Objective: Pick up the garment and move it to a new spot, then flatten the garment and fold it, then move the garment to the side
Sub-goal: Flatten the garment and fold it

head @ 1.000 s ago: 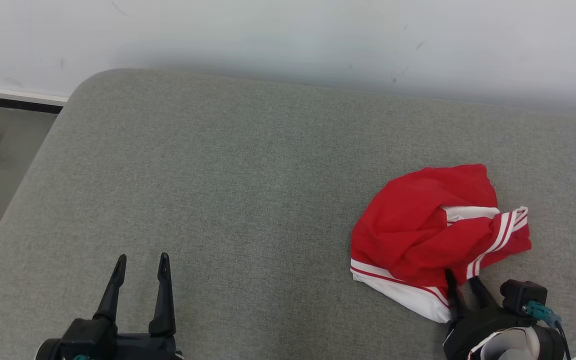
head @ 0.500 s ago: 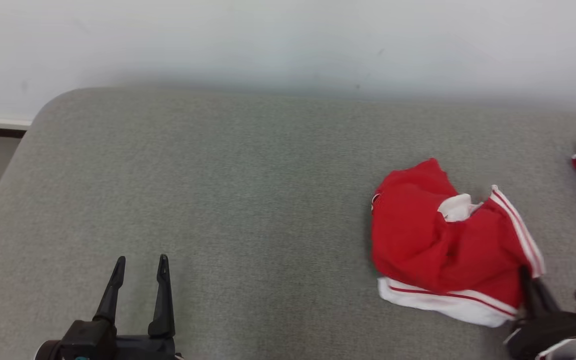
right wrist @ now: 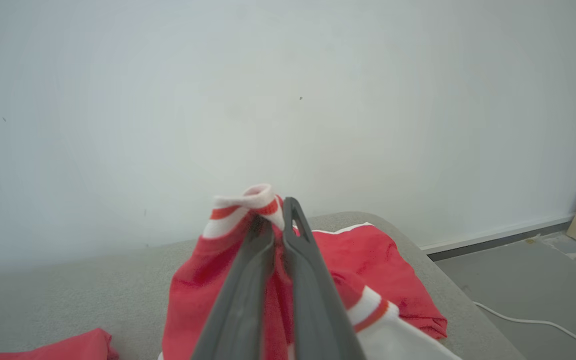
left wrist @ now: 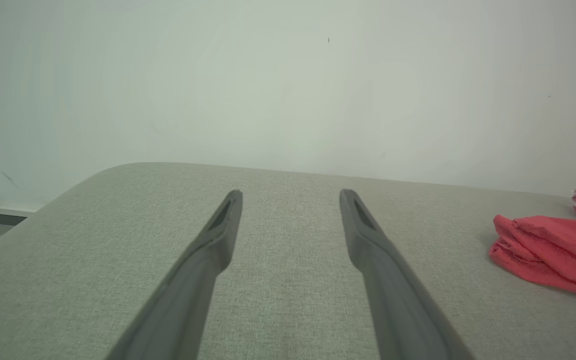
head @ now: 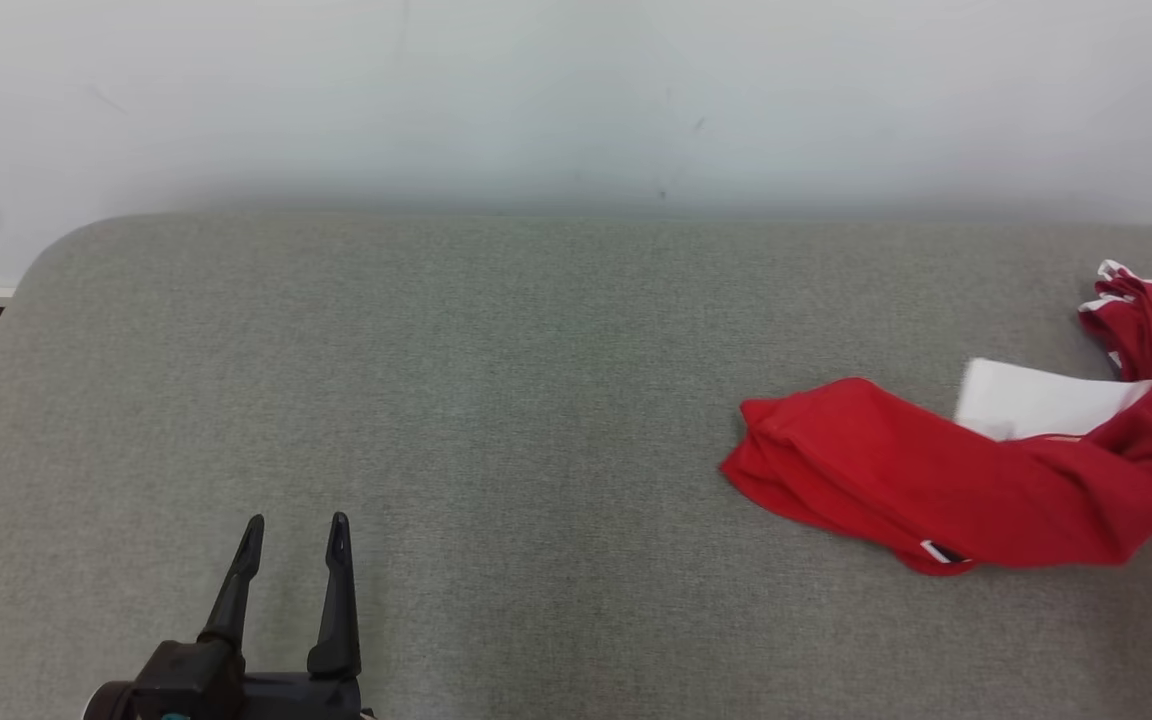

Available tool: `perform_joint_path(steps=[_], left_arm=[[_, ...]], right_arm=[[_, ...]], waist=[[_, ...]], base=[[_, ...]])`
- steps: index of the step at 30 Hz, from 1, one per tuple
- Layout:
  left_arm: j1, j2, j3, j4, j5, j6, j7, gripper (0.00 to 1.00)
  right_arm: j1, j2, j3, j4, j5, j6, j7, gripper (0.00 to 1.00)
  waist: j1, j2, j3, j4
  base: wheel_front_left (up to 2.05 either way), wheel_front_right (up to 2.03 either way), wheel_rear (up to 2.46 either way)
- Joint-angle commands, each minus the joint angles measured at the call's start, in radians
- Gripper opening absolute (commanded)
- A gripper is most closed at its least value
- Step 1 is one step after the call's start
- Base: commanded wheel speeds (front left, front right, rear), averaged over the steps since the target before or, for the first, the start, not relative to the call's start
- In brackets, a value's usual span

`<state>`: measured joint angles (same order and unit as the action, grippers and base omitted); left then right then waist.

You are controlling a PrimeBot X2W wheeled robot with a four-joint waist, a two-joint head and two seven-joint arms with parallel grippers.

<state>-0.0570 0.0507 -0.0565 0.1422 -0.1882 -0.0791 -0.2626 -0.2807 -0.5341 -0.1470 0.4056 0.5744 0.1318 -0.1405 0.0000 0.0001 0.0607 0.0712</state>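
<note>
The left gripper [head: 296,520] hovers spread wide over the grey cushion [head: 536,400]. The right gripper [right wrist: 275,212] pinches the red garment [head: 936,490] by its white-striped hem; it trails, cut off, past the head view's right edge. Beyond it, red folds [head: 1151,320] are perhaps another piece.

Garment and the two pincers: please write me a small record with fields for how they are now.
surface: grey cushion
garment: red with white trim, stretched out, one end lying on the cushion, the other end held up
right pincer: shut on the garment's striped edge
left pincer: open, holding nothing, apart from the garment
</note>
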Motion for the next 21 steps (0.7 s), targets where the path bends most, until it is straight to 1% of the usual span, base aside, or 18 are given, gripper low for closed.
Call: perform_joint_path(steps=[1,3,5,8,11,16,21], left_arm=[[0.012,0.0,-0.001,-0.001,-0.011,0.003,-0.003,1.0],[0.016,0.0,-0.003,-0.001,-0.017,0.008,-0.003,1.0],[0.018,0.0,-0.003,0.0,-0.025,0.01,-0.003,1.0],[0.018,0.0,-0.006,0.0,-0.027,0.017,-0.003,1.0],[0.011,0.0,-0.013,-0.001,-0.031,0.017,-0.003,1.0],[-0.009,0.0,-0.023,0.002,-0.039,0.022,-0.003,1.0],[-0.029,0.0,-0.043,0.013,-0.05,0.023,-0.003,1.0]], right_arm=[[-0.017,-0.003,-0.009,-0.025,-0.012,-0.002,0.011,0.0],[-0.03,0.008,-0.017,-0.078,-0.032,-0.002,0.043,0.0],[-0.041,0.031,0.002,-0.132,-0.055,-0.002,0.074,0.0],[-0.058,0.079,0.05,-0.206,-0.077,-0.002,0.108,0.0],[-0.08,0.143,0.126,-0.249,-0.099,-0.002,0.132,0.0],[-0.121,0.248,0.286,-0.234,-0.114,-0.002,0.128,0.0],[-0.155,0.35,0.415,-0.145,-0.136,-0.002,0.093,0.0]], waist=[[0.0,-0.0001,-0.003,0.011],[0.0,-0.0001,-0.007,0.025],[0.0,-0.0001,-0.009,0.039],[0.0,-0.0001,-0.011,0.06],[0.0,-0.0001,-0.008,0.085],[0.0,-0.0001,-0.001,0.14],[0.0,-0.0001,0.013,0.202]], base=[[0.0,0.0,0.0],[0.0,0.0,0.0],[0.0,0.0,0.0],[0.0,0.0,0.0],[0.0,0.0,0.0],[0.0,0.0,0.0],[0.0,0.0,0.0]])
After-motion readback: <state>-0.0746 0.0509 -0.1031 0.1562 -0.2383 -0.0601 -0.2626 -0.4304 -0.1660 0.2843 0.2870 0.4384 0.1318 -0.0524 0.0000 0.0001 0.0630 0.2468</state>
